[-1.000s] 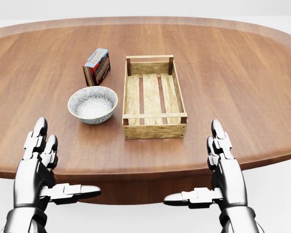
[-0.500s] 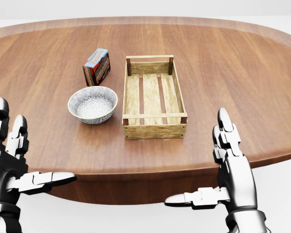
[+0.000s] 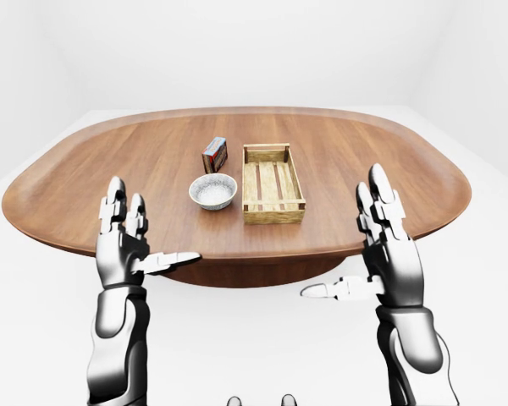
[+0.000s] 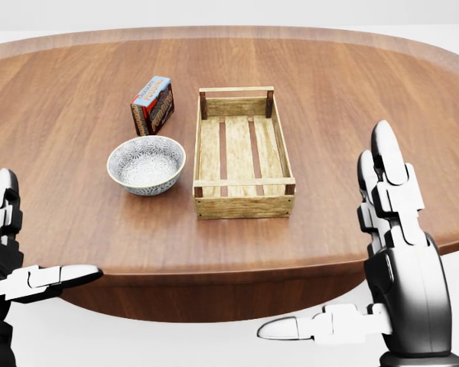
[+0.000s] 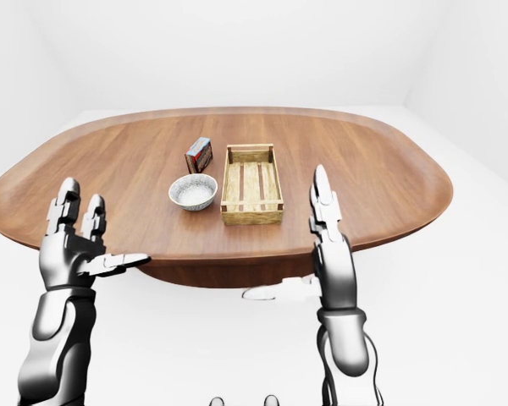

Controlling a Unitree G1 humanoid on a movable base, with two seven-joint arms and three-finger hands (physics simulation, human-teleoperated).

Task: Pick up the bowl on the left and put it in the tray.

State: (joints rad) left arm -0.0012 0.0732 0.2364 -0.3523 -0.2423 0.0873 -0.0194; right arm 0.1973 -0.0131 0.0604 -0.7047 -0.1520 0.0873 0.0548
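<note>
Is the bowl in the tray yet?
No, in the head view the bowl sits on the table, just left of the tray and outside its walls.

No text is being shown clearly enough to be read. Printed lettering is being carried on the pale blue top face of the small red-brown carton [image 4: 152, 105], which is standing on the counter [image 4: 367, 115] just left of the wooden tray [image 4: 245, 205] in the head view. It is being rendered too small and blurred for any word, brand or number to be made out.
</note>
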